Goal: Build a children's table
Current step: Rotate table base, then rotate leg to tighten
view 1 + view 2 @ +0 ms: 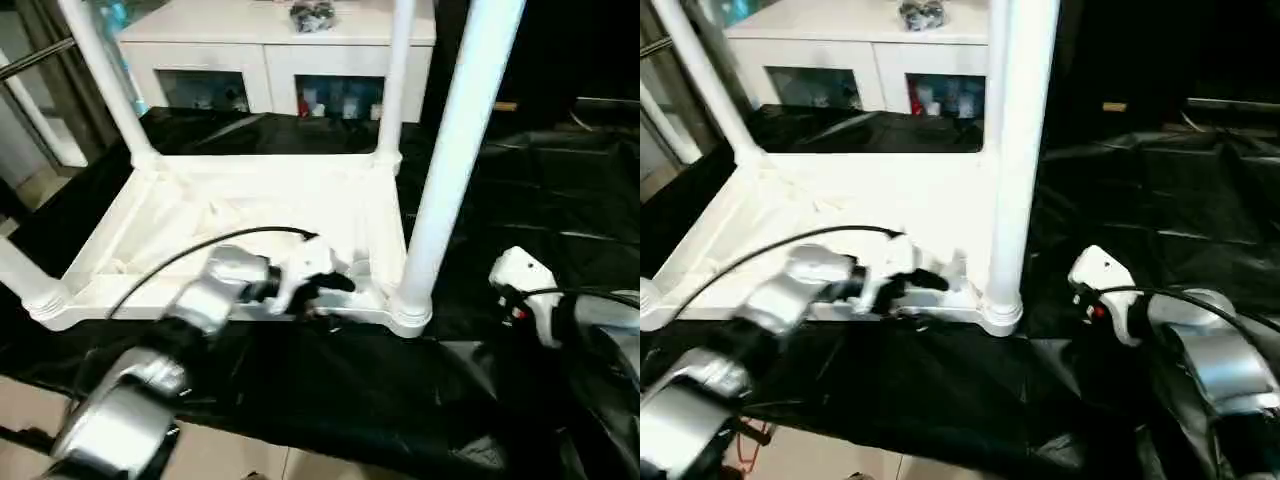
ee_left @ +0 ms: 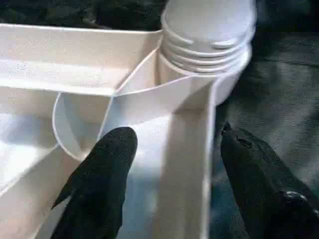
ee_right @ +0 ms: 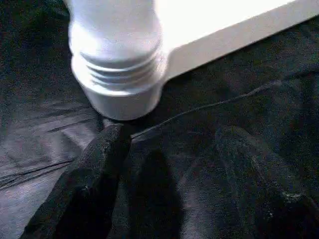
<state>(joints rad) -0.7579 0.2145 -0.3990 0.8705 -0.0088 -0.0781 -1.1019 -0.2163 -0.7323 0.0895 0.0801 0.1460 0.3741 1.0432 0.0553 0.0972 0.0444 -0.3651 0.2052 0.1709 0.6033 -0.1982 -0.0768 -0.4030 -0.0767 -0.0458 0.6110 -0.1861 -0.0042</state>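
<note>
Evidently the children's table [image 1: 250,200] lies upside down on the black-draped tabletop [image 1: 560,200], ribbed underside up. Legs stand in the corners at 10 o'clock [image 1: 105,80], 1 o'clock [image 1: 395,80] and 8 o'clock [image 1: 25,280]. The fourth leg [image 1: 455,150] rises at 4 o'clock from its rounded corner socket [image 1: 410,312].

The left gripper [image 2: 174,149] sits at the table's near rim, just at 9 o'clock of that socket. Its jaws are well apart and straddle the rim wall: one finger [image 2: 99,179] is inside the tray, the other [image 2: 259,184] outside over the black sheet, and neither presses the plastic. The right gripper [image 3: 169,164] rests low at 3 o'clock of the socket, jaws wide, with nothing but sheet between them.

Ridged rings show on the leg just above the socket lip, so it may not be fully seated. I judge the step in hand to be securing this last leg. To do it well, the left jaws should close squarely on the rim wall to keep the table from turning. The right should take the leg low, near the rings, and keep it upright while driving it home. Gripping high on the taper risks levering the socket.

No brand, label or writing can be read. The white cabinet [image 1: 270,60] at 12 o'clock shows blurred coloured items behind its glass.
</note>
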